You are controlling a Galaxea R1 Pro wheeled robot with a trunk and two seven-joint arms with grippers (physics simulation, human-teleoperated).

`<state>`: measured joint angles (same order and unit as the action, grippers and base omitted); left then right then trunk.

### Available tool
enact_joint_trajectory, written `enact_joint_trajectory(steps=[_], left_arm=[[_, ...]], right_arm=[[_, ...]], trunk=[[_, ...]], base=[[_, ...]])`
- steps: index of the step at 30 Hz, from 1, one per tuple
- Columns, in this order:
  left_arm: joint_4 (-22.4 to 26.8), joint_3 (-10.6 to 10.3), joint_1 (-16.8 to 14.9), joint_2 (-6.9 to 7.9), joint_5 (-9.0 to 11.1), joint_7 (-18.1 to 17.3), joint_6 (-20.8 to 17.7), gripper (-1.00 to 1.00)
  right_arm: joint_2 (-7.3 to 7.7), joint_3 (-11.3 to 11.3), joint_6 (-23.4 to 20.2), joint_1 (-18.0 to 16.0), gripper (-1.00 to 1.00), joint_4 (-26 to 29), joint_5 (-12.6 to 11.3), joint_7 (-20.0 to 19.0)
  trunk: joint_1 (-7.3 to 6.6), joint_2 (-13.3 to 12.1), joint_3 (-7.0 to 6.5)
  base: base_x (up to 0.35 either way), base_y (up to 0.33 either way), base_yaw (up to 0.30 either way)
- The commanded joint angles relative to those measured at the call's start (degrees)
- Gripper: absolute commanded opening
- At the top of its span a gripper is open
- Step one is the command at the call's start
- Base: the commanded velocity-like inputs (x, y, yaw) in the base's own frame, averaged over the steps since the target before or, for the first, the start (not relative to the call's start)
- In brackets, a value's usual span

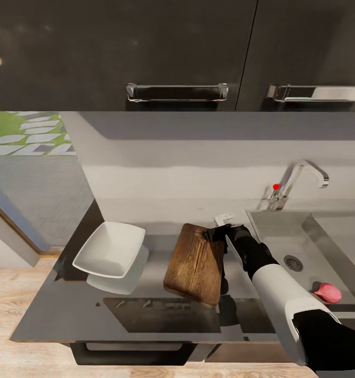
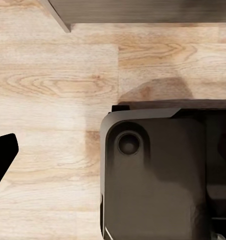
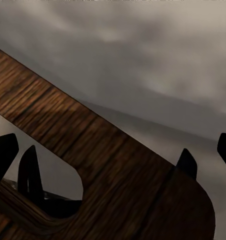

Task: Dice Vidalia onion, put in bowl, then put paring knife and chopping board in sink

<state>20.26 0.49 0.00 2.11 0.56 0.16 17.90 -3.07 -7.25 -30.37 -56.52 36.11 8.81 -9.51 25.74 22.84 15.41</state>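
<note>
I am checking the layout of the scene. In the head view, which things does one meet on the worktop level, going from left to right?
bowl → chopping board → right gripper at the board's far corner → sink drain → Vidalia onion in the sink.

The head camera looks from high above, forward and steeply down on the countertop [image 1: 67, 315], with the sink [image 1: 282, 231] at the right and dark wall cabinets [image 1: 146, 47] at the top. The left wrist camera faces straight down at the wooden floor [image 2: 53, 85], close above the robot's dark base [image 2: 153, 175]. The right wrist camera is very near to the chopping board [image 3: 93, 150] and looks down over it onto the grey worktop [image 3: 143, 45]. The head view shares this board [image 1: 195, 262] with the right wrist view.
</note>
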Motion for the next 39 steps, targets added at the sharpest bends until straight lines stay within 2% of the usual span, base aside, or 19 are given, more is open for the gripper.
enact_joint_trajectory(steps=[1,13,14,38,39], left_arm=[[0.0,0.0,0.0,0.0,0.1,0.0,0.1,1.0],[0.0,0.0,0.0,0.0,0.0,0.0,0.1,1.0],[0.0,0.0,0.0,0.0,0.0,0.0,0.1,1.0],[0.0,0.0,0.0,0.0,0.0,0.0,0.1,1.0],[0.0,0.0,0.0,0.05,0.0,0.0,0.1,1.0]], right_arm=[[-0.01,0.0,-0.3,0.0,1.0,-1.1,0.4,-0.5],[0.0,0.0,-0.3,0.0,1.0,-1.1,0.4,-0.4],[0.0,0.0,-0.3,0.0,-1.0,-1.1,0.4,-0.4],[0.08,0.0,-0.3,0.0,-1.0,-1.1,0.5,-0.3],[0.54,0.1,-0.4,0.0,-1.0,-1.1,0.6,-0.3]], trunk=[[0.04,0.1,0.11],[0.04,0.1,0.27],[0.04,0.1,0.27],[0.04,0.1,0.28],[0.04,0.1,0.25]], base=[[0.0,0.0,0.0],[0.0,0.0,0.0],[0.0,0.0,0.0],[0.0,0.0,0.0],[0.0,0.0,0.0]])
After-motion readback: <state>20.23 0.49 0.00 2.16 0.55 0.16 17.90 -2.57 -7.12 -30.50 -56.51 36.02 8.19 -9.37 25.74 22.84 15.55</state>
